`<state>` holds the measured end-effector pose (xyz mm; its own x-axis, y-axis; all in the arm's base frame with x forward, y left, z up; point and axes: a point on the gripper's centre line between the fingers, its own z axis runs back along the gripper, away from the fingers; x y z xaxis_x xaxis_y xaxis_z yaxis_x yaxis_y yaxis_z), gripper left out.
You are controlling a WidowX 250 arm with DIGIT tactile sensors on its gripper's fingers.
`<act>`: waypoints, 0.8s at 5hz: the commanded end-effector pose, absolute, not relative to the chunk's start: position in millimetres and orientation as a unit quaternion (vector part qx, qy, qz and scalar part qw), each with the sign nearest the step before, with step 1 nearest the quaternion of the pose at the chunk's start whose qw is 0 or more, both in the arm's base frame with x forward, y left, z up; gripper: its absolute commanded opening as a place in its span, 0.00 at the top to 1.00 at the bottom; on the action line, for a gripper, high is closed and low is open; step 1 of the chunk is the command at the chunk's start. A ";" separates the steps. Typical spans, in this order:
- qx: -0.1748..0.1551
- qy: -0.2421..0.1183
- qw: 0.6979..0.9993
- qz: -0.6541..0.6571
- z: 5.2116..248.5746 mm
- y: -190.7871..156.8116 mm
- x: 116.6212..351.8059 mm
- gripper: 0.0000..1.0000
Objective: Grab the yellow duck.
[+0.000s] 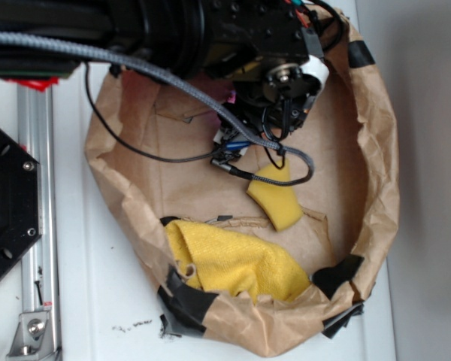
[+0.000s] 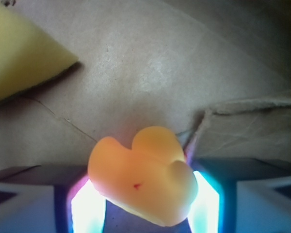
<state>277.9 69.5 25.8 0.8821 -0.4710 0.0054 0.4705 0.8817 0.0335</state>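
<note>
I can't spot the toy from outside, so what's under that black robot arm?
Brown paper lining, and part of a flat yellow sponge. The arm hides the small glossy yellow duck there; only the wrist view shows it, between the hand's fingers.

The gripper (image 2: pixel 140 206) is seen pointed downward, its two glowing fingers (image 2: pixel 87 208) closed against the yellow duck (image 2: pixel 143 182)

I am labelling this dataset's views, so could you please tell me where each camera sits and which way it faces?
Exterior: overhead, looking down into the paper bag; the arm hides the duck.
Wrist: on the gripper, facing the bag floor; both fingers flank the yellow duck.
Shared: the yellow sponge and the bag.
</note>
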 end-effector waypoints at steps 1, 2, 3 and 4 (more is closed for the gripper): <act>0.039 -0.121 0.980 -0.153 143.0 56.5 283.0 1.00; 0.063 -0.100 0.981 -0.151 183.0 49.4 273.4 1.00; 0.070 -0.026 0.990 -0.119 196.1 45.3 263.6 1.00; 0.046 -0.013 0.999 0.003 192.6 38.7 252.3 1.00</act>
<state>245.3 47.1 177.7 0.9995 0.0218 -0.0247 -0.0196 0.9961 0.0861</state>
